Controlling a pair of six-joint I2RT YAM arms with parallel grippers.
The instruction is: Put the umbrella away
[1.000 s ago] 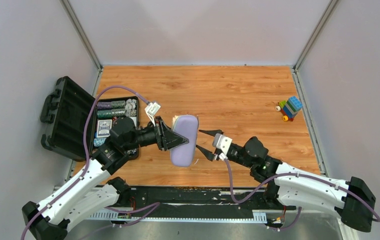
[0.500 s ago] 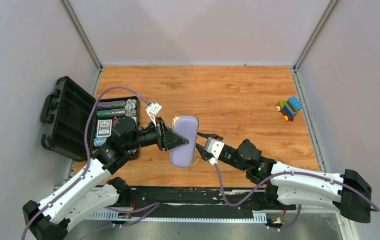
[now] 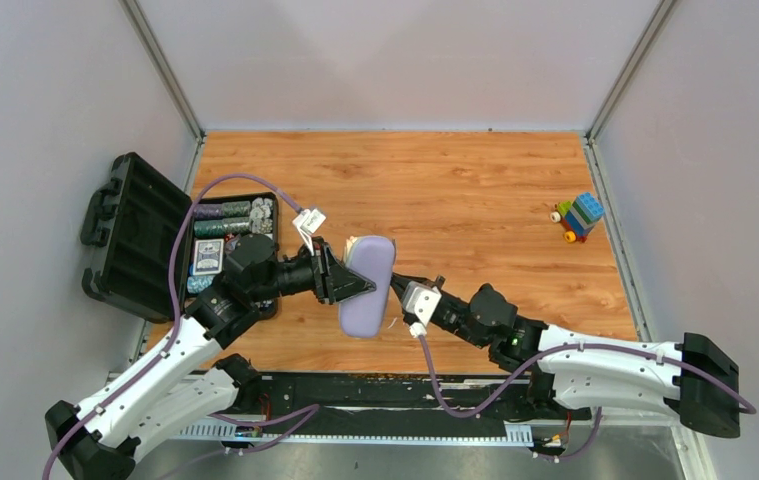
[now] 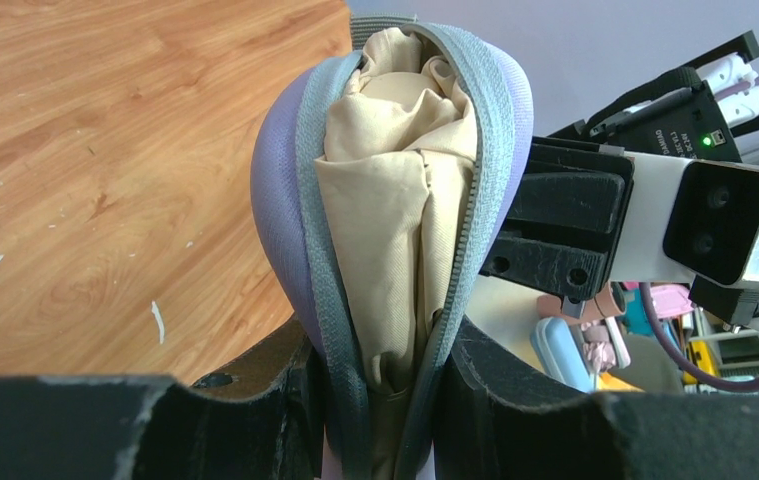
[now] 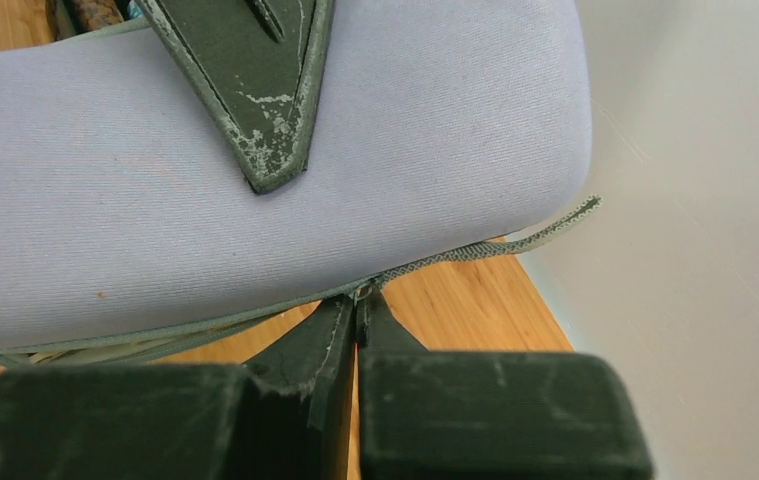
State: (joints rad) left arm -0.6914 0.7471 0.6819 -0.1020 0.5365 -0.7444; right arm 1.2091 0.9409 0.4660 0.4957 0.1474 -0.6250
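Umbrella (image 4: 395, 190) sits stuffed inside lilac case (image 3: 367, 290), mid-frame in top view, long axis roughly top-to-bottom. Left gripper (image 3: 347, 282) clamps the case across its thickness from the left. Right gripper (image 5: 355, 318) comes in from lower right, tips pinched together on zipper pull (image 5: 363, 291). Seam gapes, so the pull likely has to run along that axis.

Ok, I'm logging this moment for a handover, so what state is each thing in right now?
lilac-grey oval fabric case: zip partly open, clamped by the left gripper.
beige fabric umbrella: folded, tucked inside the case, showing through the gap.
left gripper: shut on the case.
right gripper: shut on the zipper pull.
black hard poker-chip case: lid open.
colourful block toy: on the table, apart from both arms.
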